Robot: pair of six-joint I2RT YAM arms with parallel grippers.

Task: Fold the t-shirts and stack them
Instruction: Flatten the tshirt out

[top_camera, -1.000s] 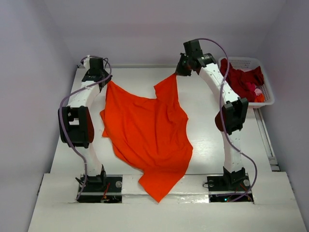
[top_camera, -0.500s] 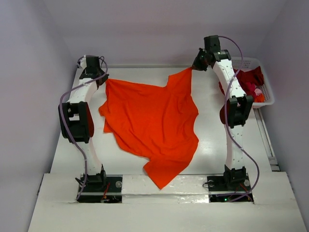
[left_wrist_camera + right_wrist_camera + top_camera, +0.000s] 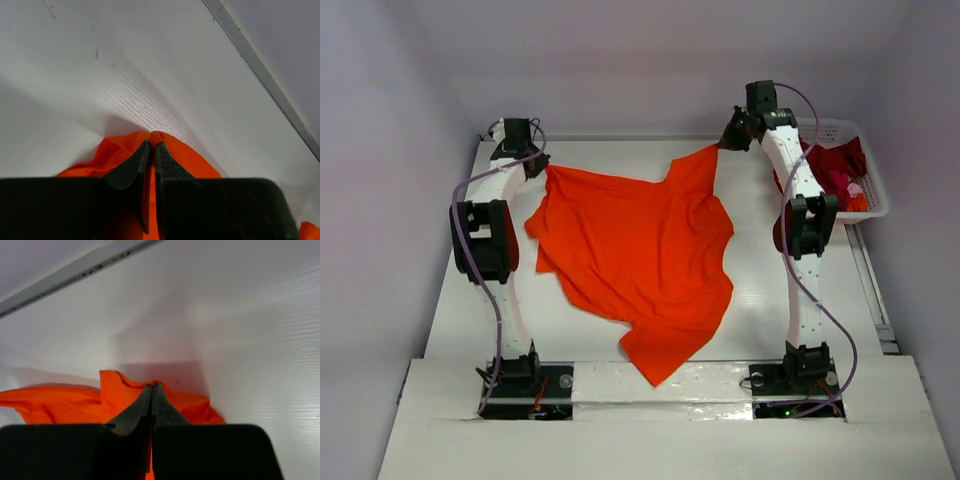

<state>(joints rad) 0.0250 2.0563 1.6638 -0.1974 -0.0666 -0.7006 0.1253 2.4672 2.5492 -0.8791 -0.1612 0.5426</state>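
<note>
The bright orange t-shirt (image 3: 640, 250) lies spread and wrinkled across the table, one corner hanging over the near edge. My left gripper (image 3: 542, 166) is shut on its far left corner; the left wrist view shows its jaws (image 3: 152, 145) pinching orange cloth (image 3: 190, 157). My right gripper (image 3: 718, 146) is shut on the far right corner, held slightly raised; the right wrist view shows the jaws (image 3: 152, 386) closed on the cloth (image 3: 112, 387). Dark red t-shirts (image 3: 825, 165) lie heaped in the basket.
A white latticed basket (image 3: 873, 185) stands at the far right, beside the right arm. A raised rail (image 3: 620, 138) runs along the table's far edge, close to both grippers. Walls enclose the table on three sides.
The right gripper has moved to the right, pulling the orange t-shirt's far edge wider and flatter. Both grips have held.
</note>
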